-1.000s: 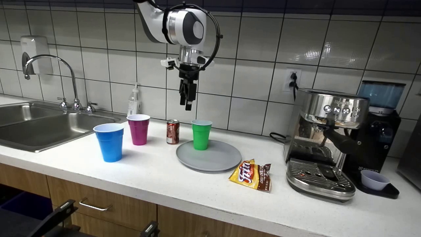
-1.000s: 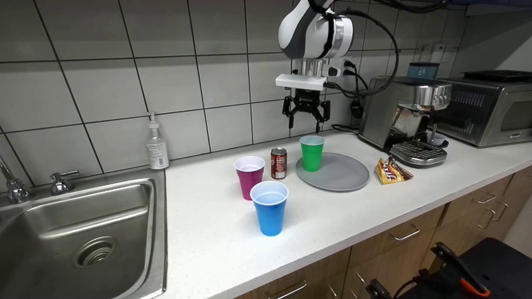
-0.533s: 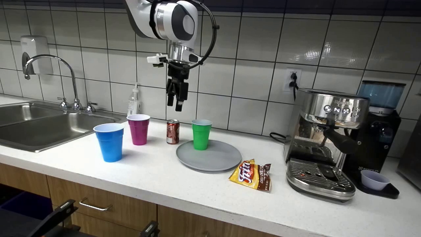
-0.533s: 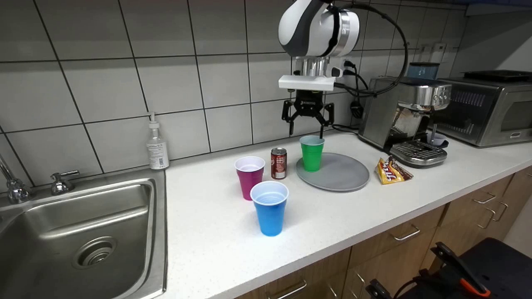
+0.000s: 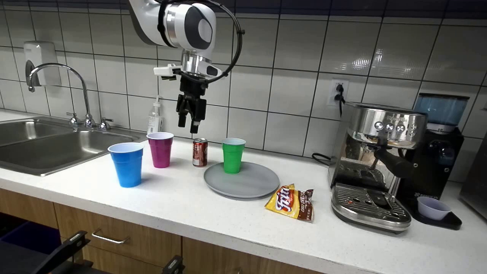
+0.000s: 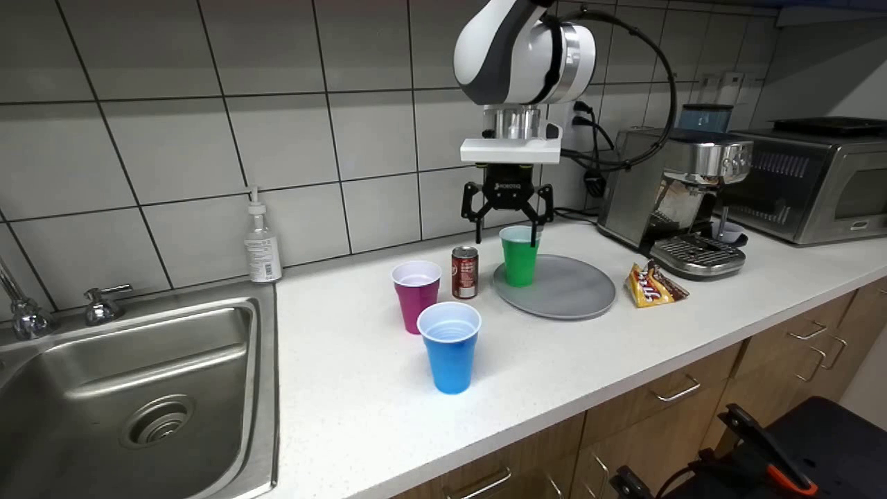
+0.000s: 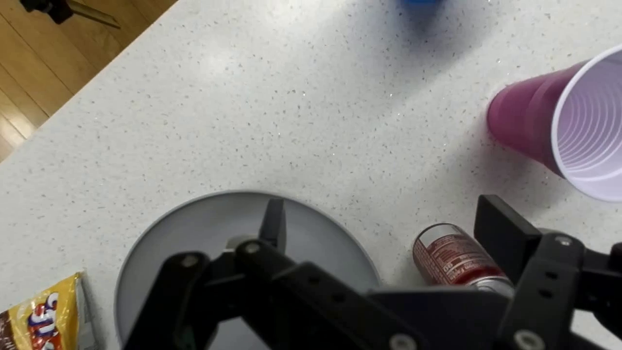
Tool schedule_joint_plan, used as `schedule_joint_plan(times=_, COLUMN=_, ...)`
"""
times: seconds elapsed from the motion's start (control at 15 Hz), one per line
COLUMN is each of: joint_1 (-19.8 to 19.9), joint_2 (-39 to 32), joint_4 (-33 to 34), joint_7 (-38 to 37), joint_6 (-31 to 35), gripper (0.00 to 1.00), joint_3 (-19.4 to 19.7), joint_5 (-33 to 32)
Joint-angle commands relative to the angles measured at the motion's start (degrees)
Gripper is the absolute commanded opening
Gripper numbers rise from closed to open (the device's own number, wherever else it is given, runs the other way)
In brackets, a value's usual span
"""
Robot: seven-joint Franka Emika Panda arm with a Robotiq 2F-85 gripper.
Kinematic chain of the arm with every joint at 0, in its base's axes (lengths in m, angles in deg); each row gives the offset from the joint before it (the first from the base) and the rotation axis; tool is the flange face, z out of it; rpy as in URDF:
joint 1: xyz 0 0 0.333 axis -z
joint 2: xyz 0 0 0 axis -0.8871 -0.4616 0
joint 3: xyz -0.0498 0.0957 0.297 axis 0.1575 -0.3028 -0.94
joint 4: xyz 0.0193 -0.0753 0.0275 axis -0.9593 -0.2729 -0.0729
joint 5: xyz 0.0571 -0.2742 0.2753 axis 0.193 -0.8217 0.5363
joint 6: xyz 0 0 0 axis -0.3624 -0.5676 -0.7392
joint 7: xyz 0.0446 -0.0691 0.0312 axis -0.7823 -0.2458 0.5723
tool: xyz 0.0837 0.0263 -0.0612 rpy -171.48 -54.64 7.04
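On the countertop (image 5: pixel 171 198) lies a round gray plate (image 5: pixel 253 186). The Robotiq gripper (image 5: pixel 188 128) hangs above, spread wide, nothing gripped yet. The green plastic cup (image 5: pixel 233 158) stands on the plate's far left; the red soda can (image 5: pixel 200 153), untouched, stands left of the plate.

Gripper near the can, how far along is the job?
Looks done: the green cup stands on the plate. In hand: nothing; the gripper hangs open above the counter, near the can. Probably left: the grasp itself; the can stands untouched off the plate.
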Motion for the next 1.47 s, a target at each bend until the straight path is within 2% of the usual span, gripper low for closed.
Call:
schedule_joint_plan(times=0.0, joint_1=-0.8, joint_2=1.8, joint_4=-2.2, joint_7=1.8, joint_6=1.8, gripper=1.00, joint_3=-1.1, joint_5=-0.3)
schedule_joint_plan(times=0.8, joint_1=-3.5, joint_2=-1.3, joint_4=-0.3, joint_7=3.0, joint_6=4.4, gripper=1.00, joint_3=-3.2, joint_5=-0.3)
schedule_joint_plan(times=1.4, joint_1=-5.0, joint_2=-6.6, joint_4=3.4, joint_7=2.4, joint_6=5.6, gripper=1.00, joint_3=-3.4, joint_5=-0.2)
